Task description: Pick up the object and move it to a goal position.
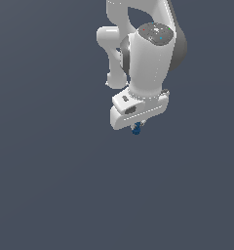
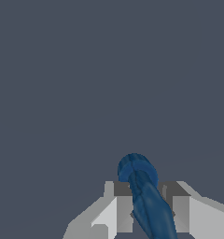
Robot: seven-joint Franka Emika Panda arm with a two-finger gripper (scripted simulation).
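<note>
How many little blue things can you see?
1. The blue object sits between the gripper fingers, poking out just below the white hand in the exterior view. Nothing else blue shows, though the arm could hide something behind it.

Flat, even simulator light; no cast shadows or glare — edges slightly soft.

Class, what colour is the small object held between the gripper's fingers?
Dark blue object; clearest in the wrist view.
</note>
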